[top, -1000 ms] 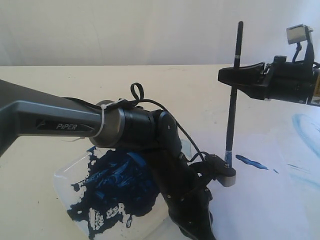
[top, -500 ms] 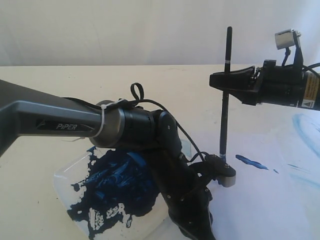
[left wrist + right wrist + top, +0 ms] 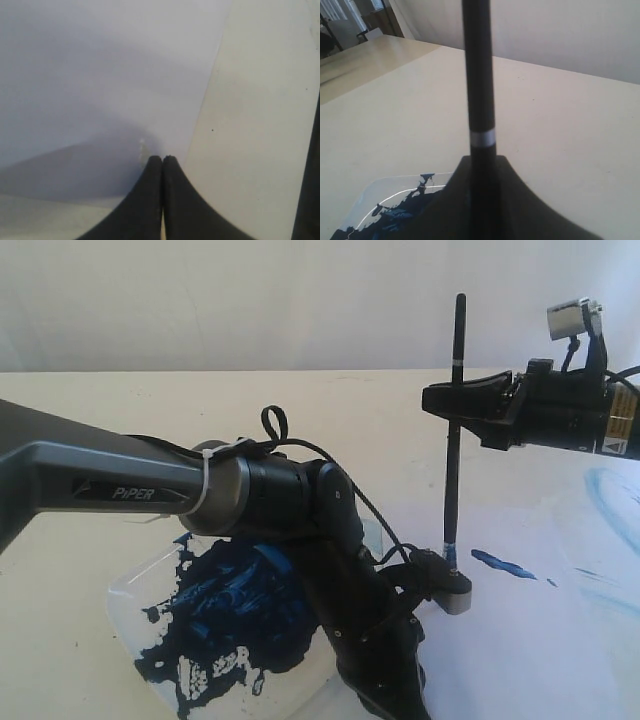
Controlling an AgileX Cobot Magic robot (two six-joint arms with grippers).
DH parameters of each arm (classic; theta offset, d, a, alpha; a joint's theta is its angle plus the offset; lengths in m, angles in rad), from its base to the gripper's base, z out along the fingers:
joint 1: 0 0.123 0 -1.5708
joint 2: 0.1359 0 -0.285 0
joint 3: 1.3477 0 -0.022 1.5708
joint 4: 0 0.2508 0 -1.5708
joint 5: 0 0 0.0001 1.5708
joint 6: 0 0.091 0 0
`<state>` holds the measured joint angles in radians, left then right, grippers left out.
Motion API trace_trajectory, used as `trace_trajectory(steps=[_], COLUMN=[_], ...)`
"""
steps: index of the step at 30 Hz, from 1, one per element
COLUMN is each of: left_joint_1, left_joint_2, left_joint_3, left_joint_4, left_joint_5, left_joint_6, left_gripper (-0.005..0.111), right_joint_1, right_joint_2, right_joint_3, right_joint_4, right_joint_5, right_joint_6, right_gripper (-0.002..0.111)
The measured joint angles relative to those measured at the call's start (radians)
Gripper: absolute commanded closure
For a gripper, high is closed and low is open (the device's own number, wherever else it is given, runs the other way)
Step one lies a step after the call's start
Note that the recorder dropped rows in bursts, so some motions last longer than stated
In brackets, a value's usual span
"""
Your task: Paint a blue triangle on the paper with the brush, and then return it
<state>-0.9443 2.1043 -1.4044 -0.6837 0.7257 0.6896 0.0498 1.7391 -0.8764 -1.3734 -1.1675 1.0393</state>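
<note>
My right gripper (image 3: 447,400) is shut on the brush (image 3: 453,470), holding it upright by the upper handle. The brush's tip is down at the paper, hidden behind my left arm's wrist camera. In the right wrist view the brush (image 3: 479,75) rises from between the shut fingers of my right gripper (image 3: 482,161). A short dark-blue stroke (image 3: 505,563) lies on the paper; no blue triangle shows. My left gripper (image 3: 162,159) is shut, with its tips down at the edge of the paper (image 3: 100,75).
A clear paint dish (image 3: 130,595) with a dark-blue paint puddle (image 3: 235,615) sits at the front left, partly behind my left arm (image 3: 330,530). Faint light-blue smears (image 3: 610,495) mark the paper's right side. Cream tabletop (image 3: 260,125) lies around the sheet.
My right gripper has moved left with the brush, and the brush now stands straighter behind my left arm's wrist camera. The left arm has stayed still.
</note>
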Motion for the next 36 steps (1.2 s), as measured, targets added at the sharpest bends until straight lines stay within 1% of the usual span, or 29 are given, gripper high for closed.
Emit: trace_trajectory(steps=[7, 28, 36], left_joint_1=[0.0, 0.0, 0.0], left_joint_2=[0.0, 0.0, 0.0], left_joint_3=[0.0, 0.0, 0.0], left_joint_4=[0.0, 0.0, 0.0], left_joint_5=[0.002, 0.005, 0.006], left_joint_6=[0.0, 0.0, 0.0], left_gripper=[0.107, 0.107, 0.107], right_joint_1=[0.0, 0.0, -0.039], right_joint_2=[0.0, 0.066, 0.066], right_joint_3=[-0.01, -0.099, -0.108], right_joint_4=[0.016, 0.026, 0.031], right_joint_5=[0.051, 0.152, 0.168], right_joint_6=[-0.029, -0.036, -0.037], right_gripper=[0.108, 0.108, 0.108])
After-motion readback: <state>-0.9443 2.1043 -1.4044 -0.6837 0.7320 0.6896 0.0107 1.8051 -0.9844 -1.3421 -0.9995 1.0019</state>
